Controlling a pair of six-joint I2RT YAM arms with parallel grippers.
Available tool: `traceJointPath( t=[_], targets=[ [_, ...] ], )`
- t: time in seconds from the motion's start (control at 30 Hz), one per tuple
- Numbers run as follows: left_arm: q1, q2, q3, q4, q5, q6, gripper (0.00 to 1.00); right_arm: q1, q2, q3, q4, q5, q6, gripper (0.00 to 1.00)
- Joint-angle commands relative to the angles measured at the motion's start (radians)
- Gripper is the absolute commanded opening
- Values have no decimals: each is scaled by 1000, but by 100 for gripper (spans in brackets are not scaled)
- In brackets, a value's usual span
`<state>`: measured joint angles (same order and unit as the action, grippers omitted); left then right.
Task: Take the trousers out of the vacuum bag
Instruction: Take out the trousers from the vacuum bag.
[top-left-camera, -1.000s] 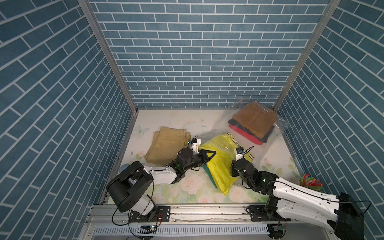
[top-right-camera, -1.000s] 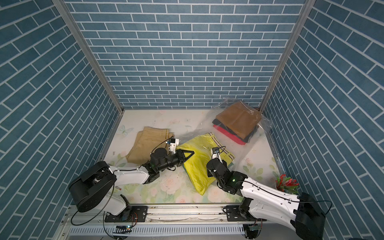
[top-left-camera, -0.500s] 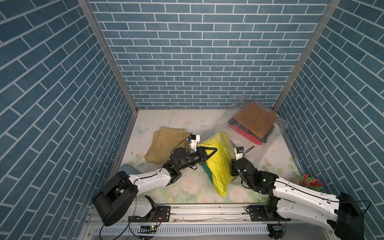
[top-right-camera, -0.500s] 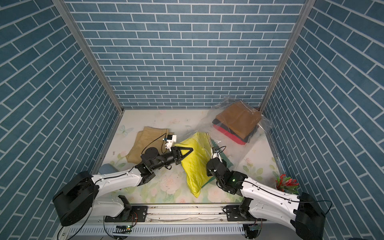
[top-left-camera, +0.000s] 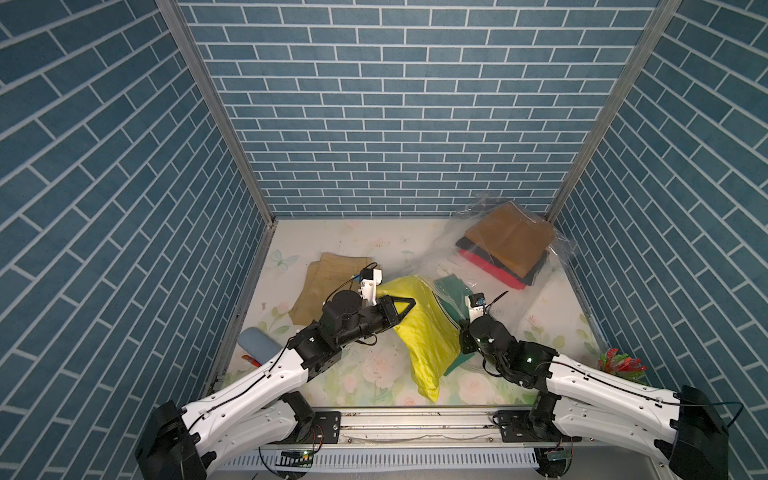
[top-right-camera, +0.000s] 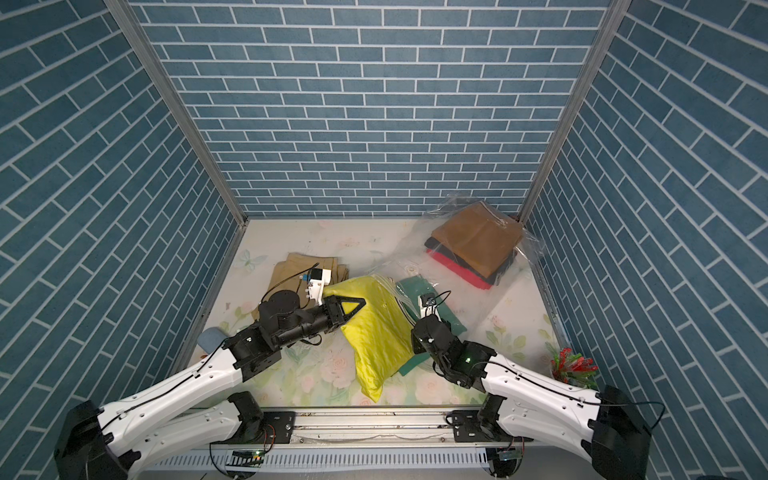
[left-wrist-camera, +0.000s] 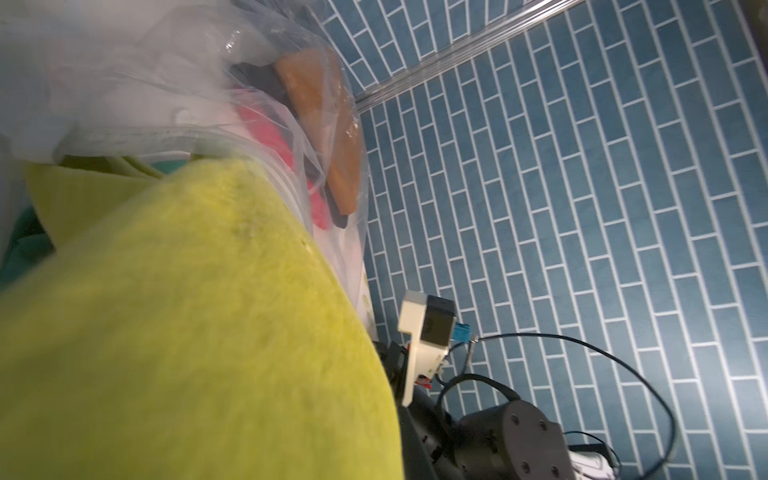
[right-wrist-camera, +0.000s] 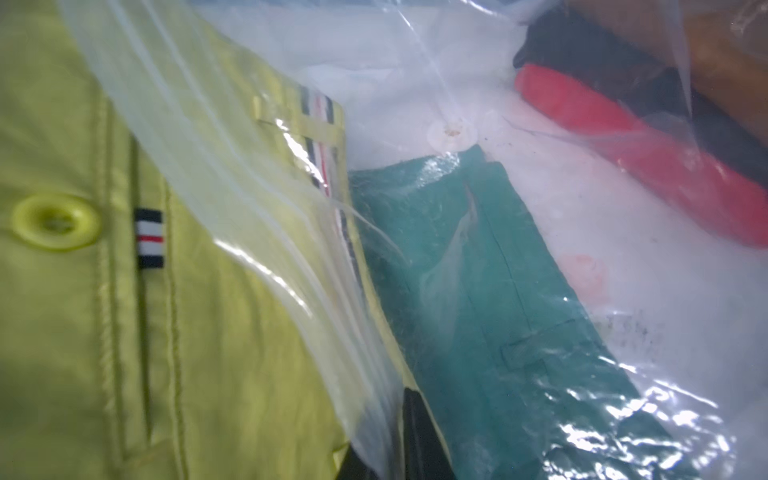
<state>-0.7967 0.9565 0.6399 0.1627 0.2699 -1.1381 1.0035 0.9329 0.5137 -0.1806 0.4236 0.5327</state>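
Near the front middle of the table (top-left-camera: 365, 245), the left gripper (top-left-camera: 405, 305) is clamped on the lime-yellow trousers (top-left-camera: 424, 336), holding one end raised, with the vacuum bag (top-left-camera: 440, 249) edge draped over their waistband. The right gripper (right-wrist-camera: 388, 457) is at the bag's edge, and whether it grips cannot be told. Green trousers (top-left-camera: 451, 286) lie under the plastic beside them, a brown-topped stack (top-left-camera: 509, 243) deeper inside at the far right

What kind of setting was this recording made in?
Likely a staged robot test booth, not a home: blue brick-pattern panels joined by metal corner posts enclose a floral tabletop, and a mounting rail runs along its front edge.
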Motion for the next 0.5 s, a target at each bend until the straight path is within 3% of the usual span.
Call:
traceJointPath(
  t=[0.0,0.27,0.47],
  targets=[
    [5,16,59,-12,-96,69,0,8,-34,83,-48,-84,-100,23],
    [5,93,90,-56,-184,69,0,85,-52,315,-227,-245,-129,55],
    [5,146,102,-38,-194,60,0,262,19,438,-278,-208,-91,65]
  ],
)
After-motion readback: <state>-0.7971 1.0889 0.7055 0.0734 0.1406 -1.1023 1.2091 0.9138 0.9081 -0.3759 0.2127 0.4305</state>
